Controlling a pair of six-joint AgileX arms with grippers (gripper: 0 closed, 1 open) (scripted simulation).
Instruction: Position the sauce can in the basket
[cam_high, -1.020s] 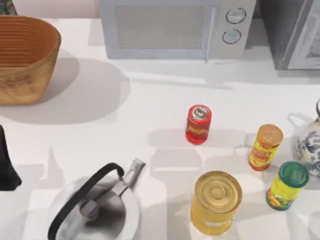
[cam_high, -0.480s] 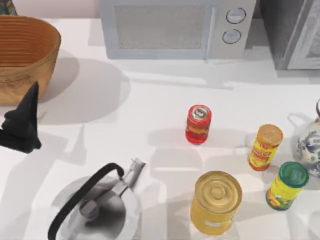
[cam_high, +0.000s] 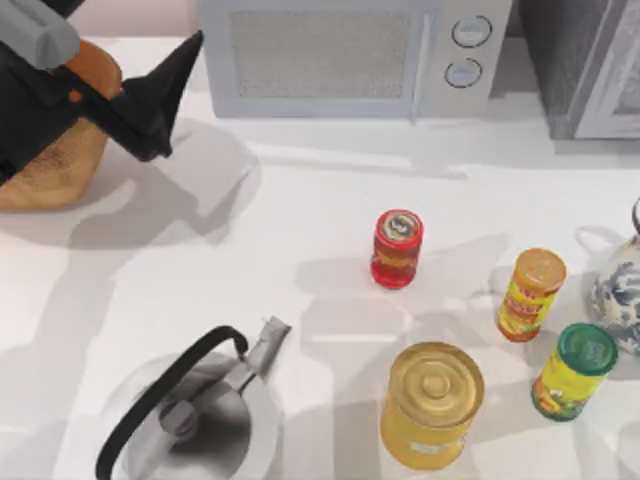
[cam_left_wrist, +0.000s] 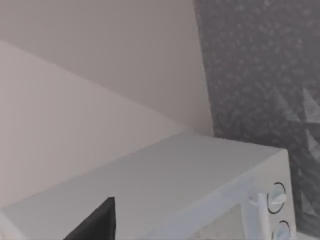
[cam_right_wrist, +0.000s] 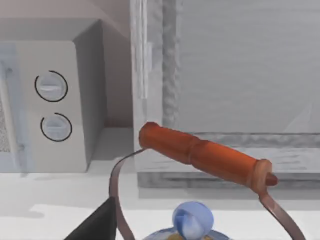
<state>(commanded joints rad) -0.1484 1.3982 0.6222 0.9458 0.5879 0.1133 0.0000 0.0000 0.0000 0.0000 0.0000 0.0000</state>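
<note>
Black and pointed, the left gripper (cam_high: 165, 95) hangs at the upper left of the top view, over the near rim of the large oval orange-brown wicker basket (cam_high: 55, 165); whether its fingers are parted I cannot tell. It carries nothing, so the reach looks unbegun. The small red cylindrical sauce can (cam_high: 397, 248) stands upright mid-frame, well apart from it. Beyond lie a white table (cam_high: 300, 210), a white microwave (cam_high: 340, 55) and a steel kettle (cam_high: 190, 420).

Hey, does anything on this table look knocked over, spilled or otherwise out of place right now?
Nothing stands out. The sauce can stands upright mid-table, apart from the other cans, and the kettle sits upright too. The left gripper is up by the basket at the table's far left.
</note>
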